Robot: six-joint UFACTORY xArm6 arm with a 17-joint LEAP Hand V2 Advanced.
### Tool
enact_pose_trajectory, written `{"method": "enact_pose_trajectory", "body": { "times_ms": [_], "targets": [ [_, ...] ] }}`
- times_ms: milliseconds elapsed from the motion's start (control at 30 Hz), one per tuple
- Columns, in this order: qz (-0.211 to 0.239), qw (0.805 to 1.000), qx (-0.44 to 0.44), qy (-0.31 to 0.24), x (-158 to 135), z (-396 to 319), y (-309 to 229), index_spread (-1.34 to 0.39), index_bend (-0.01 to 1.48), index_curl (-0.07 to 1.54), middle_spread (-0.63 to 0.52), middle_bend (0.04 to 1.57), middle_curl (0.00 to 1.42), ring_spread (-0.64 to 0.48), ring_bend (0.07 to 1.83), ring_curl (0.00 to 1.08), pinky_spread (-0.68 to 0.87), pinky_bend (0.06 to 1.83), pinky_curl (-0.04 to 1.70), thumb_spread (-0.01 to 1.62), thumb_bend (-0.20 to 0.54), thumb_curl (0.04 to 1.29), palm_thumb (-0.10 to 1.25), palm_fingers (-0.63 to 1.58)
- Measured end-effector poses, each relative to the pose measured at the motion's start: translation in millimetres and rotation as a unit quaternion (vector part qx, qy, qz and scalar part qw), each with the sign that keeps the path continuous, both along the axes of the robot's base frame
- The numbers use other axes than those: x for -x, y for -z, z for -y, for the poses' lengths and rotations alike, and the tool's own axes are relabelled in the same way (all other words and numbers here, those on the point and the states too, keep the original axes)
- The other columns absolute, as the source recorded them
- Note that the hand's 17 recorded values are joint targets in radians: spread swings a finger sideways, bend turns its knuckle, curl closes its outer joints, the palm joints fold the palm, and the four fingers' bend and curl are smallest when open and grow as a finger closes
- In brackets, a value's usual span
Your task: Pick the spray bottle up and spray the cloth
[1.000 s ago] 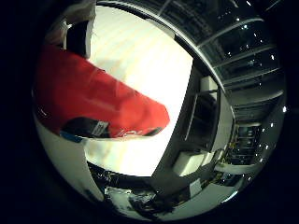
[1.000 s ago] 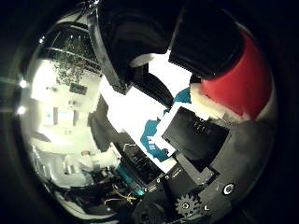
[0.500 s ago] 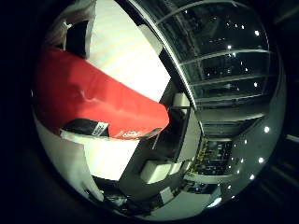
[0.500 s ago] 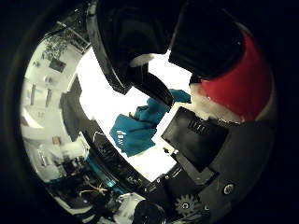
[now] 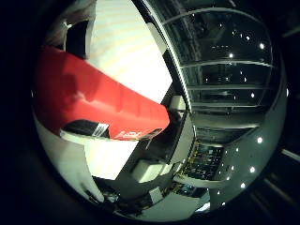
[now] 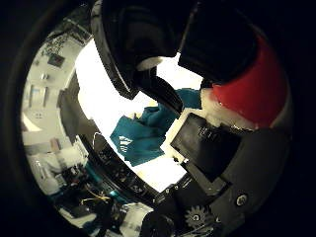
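Spray bottle held against the palm, cloth lying on the counter

The hand (image 6: 207,148) is gripping the red spray bottle (image 5: 93,103), fingers (image 6: 133,44) curling round its body; it is probably light, stiff and smooth, so a firm wrap near the trigger seems wise, while the soft teal cloth (image 6: 140,136) is lying crumpled on the white counter (image 5: 126,51)

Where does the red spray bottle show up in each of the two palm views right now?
Little finger side palm view: the bottle fills much of the picture, close to the palm, over the white table.
Thumb side palm view: only a red and white part of it shows beside the hand, whose fingers curl round it; the cloth lies on the table beyond.
Shared landmark: the white table.
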State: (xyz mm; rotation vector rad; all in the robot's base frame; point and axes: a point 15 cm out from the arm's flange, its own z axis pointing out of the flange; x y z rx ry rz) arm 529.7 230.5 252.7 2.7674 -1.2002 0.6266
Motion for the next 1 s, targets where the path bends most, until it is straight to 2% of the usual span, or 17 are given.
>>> {"method": "enact_pose_trajectory", "body": {
  "times_ms": [367,700,1000],
  "targets": [
    [0.009,1.000,0.015,0.005,1,17,-22,-0.23,1.15,0.82,-0.11,1.41,0.68,-0.19,1.46,0.69,-0.13,1.04,1.44,0.84,-0.018,0.88,1.00,1.15],
    [-0.007,1.000,0.018,0.004,6,4,4,-0.23,1.15,0.82,-0.11,1.42,0.68,-0.19,1.46,0.70,-0.13,1.04,1.44,0.85,-0.016,0.87,1.00,1.15],
    [-0.005,1.000,0.009,0.010,5,4,-1,-0.23,1.15,0.82,-0.11,1.42,0.69,-0.19,1.46,0.70,-0.13,1.04,1.44,0.85,-0.016,0.87,1.00,1.15]
  ]
}}
